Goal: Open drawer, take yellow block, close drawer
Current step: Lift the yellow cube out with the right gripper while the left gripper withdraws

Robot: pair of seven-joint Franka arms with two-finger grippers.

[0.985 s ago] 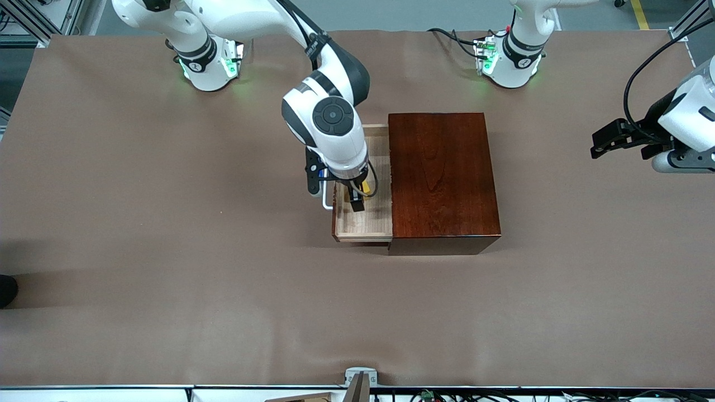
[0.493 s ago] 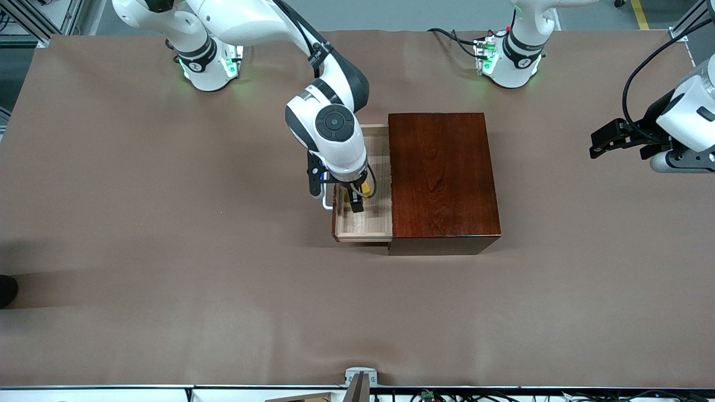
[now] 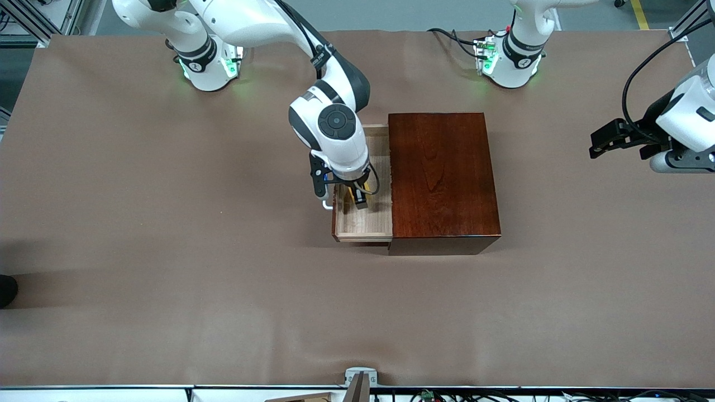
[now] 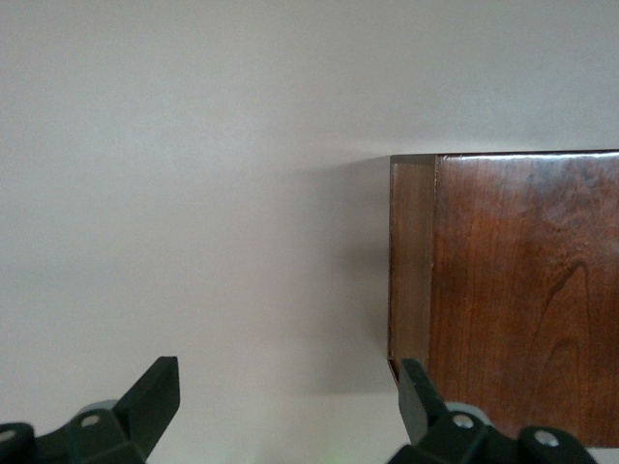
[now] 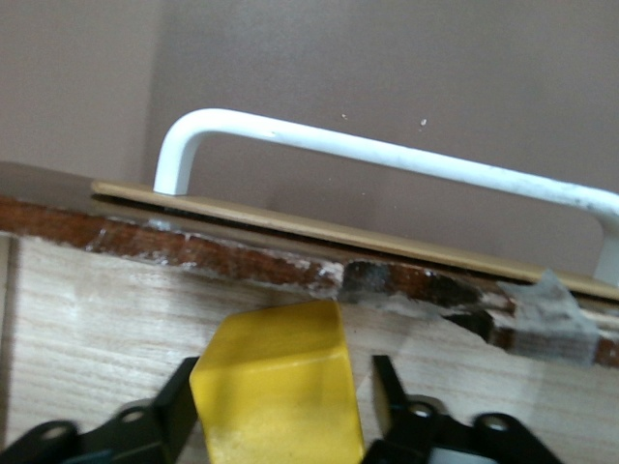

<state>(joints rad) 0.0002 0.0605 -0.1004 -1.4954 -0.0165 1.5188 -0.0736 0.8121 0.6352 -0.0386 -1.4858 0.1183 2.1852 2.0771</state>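
Drawer (image 3: 363, 220) stands pulled out of the dark wooden box (image 3: 441, 178) about mid-bench, its open mouth facing the right arm's end of the bench, pale floor bare at the corner closest to the front camera. White bar handle (image 5: 387, 155) runs along the drawer's front panel, so the drawer's long axis lies along the bench's near-to-far line and its slide axis runs end to end of the bench. Right tool (image 3: 353, 196) is down inside the drawer, fingers set on either side of the yellow block (image 5: 276, 382), touching or nearly so; clamp looks to be forming, judged not yet firm. Block is a cube, no long axis; one flat face tips toward the wrist camera, an edge toward the handle, sitting just inside the front panel. To do this step well: finish the squeeze square on opposing flat faces, then lift straight up, clear of the front panel and handle, before any sideways travel. Risk: block twisting out if pinched on edges. Left tool (image 3: 614, 139) waits high over the bench top between the box and the left arm's end, fingers (image 4: 145, 396) spread apart, empty.
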